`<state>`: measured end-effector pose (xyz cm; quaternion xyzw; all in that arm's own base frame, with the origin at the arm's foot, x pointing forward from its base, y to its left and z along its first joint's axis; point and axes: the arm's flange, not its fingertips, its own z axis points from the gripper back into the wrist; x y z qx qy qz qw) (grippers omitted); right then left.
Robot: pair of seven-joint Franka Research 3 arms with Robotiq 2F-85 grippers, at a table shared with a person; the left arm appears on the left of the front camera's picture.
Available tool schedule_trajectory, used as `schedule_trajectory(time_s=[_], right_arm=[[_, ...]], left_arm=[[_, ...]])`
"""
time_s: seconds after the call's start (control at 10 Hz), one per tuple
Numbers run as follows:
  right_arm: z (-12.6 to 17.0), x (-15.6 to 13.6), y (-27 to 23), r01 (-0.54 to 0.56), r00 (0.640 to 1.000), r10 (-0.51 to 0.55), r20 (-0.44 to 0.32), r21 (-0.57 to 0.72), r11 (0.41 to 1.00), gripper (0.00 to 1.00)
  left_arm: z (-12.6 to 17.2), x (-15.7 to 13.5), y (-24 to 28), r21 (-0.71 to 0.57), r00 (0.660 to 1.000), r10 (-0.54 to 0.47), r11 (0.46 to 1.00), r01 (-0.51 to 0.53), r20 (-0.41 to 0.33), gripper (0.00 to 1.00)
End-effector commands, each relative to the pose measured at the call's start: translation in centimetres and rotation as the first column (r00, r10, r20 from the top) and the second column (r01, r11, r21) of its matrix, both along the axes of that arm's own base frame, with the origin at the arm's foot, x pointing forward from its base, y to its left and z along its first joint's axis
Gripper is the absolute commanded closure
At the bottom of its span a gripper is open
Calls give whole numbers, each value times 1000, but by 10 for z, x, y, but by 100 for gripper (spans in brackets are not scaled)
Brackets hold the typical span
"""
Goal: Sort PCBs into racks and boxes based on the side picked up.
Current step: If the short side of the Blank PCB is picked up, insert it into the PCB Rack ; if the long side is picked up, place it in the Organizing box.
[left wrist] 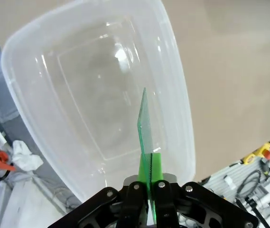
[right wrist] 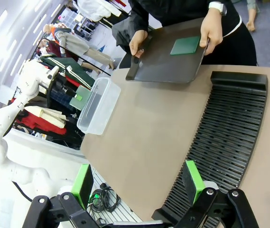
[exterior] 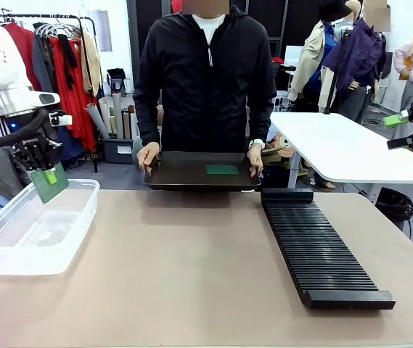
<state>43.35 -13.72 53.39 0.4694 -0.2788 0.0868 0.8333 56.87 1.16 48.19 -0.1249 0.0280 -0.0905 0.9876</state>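
My left gripper (exterior: 48, 176) is shut on a green PCB (exterior: 49, 184), hanging just above the far end of the clear plastic box (exterior: 17, 246). In the left wrist view the PCB (left wrist: 145, 128) stands edge-on between the green pads over the box (left wrist: 40, 71), which holds nothing. A second PCB (exterior: 222, 170) lies flat on a dark tray (exterior: 184, 174) that a person holds with both hands at the table's far edge. The long black slotted rack (exterior: 315, 246) lies at the right. My right gripper (right wrist: 142, 183) is open and high beside the rack (right wrist: 229, 128).
The person stands at the far side behind the tray (right wrist: 158, 57). A white table (exterior: 351, 148) stands beyond the rack at the right. Bare tan tabletop (exterior: 184, 268) stretches between box and rack.
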Motion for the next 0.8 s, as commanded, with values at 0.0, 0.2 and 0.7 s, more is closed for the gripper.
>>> schedule_trajectory(time_s=[0.0,0.2,0.7], right_arm=[[2,-1,1,-4,1000,4,0,-11,1000,0],[2,-1,1,-4,1000,4,0,-11,1000,0],[2,-1,1,-4,1000,4,0,-11,1000,0]], left_arm=[[-18,-16,12,-74,996,4,997,3,89,100],[-35,-26,21,-125,993,29,992,-14,118,100],[-75,-33,32,-241,989,62,970,-27,138,100]])
